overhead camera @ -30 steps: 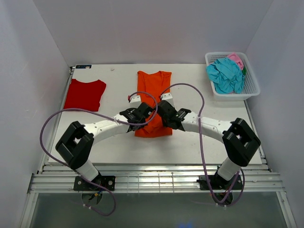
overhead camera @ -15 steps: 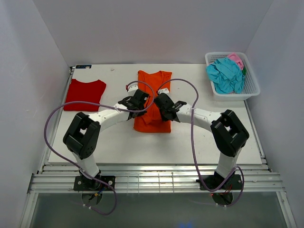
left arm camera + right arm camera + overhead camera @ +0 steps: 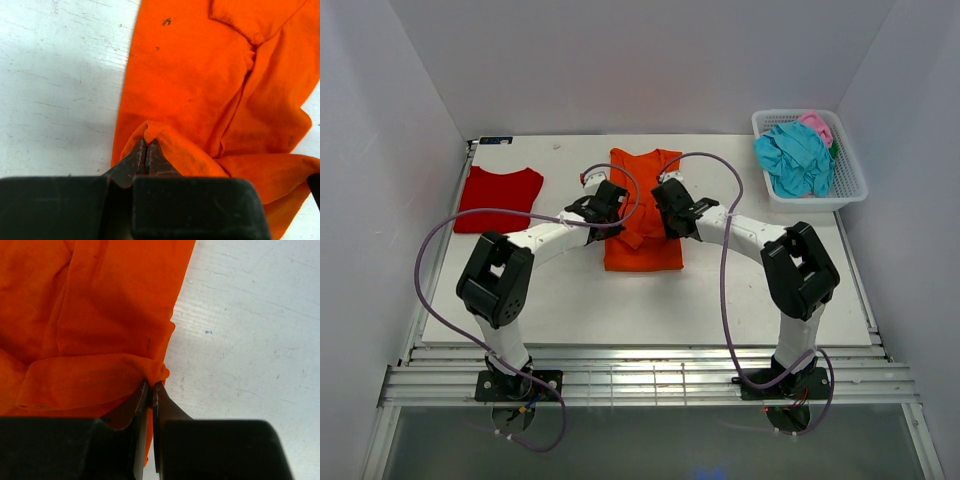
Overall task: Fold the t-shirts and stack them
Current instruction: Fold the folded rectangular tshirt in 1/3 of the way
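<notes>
Two orange t-shirt [image 3: 642, 252] corners, possibly hems

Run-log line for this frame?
step: folding orange t-shirt | left gripper: shut on its left edge | right gripper: shut on its right edge | red t-shirt: flat, far left | basket: teal shirt, pink shirt

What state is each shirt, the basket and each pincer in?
orange t-shirt, on table, pinched at both sides
red t-shirt, flat, untouched
teal t-shirt, crumpled in basket
pink t-shirt, crumpled in basket
basket, upright, holding shirts
left pincer, shut on orange t-shirt
right pincer, shut on orange t-shirt
</notes>
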You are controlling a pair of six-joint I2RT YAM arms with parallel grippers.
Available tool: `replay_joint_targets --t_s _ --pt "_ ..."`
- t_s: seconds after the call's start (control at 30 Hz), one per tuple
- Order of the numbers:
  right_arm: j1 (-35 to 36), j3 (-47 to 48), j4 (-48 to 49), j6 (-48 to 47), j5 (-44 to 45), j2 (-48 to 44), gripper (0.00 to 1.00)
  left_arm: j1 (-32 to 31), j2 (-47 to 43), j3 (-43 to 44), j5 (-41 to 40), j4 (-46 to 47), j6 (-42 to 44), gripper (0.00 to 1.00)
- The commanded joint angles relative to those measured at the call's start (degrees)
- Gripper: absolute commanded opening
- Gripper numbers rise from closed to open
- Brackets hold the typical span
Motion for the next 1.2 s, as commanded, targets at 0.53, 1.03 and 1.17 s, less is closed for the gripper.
replay_joint_targets --t_s 0.53,1.03,1.17 --pt "-3.8 8.87 0.98 -3.31 -2.98 5.19 0.08 3.95 0.86 3.03 2.6 2.85 0.45 0.0" --pt "-5.11 12.65 -0.25 -3.75 -4.04 10.28 0.08 5.53 5.96 6.9 5.15 2.94 1.59 0.0" --pt "-5.38 13.26 -0.25 -3.84 -3.87 11.6 0.08 5.7 6.93 7.69 5.5 2.94 1.85 0.06"
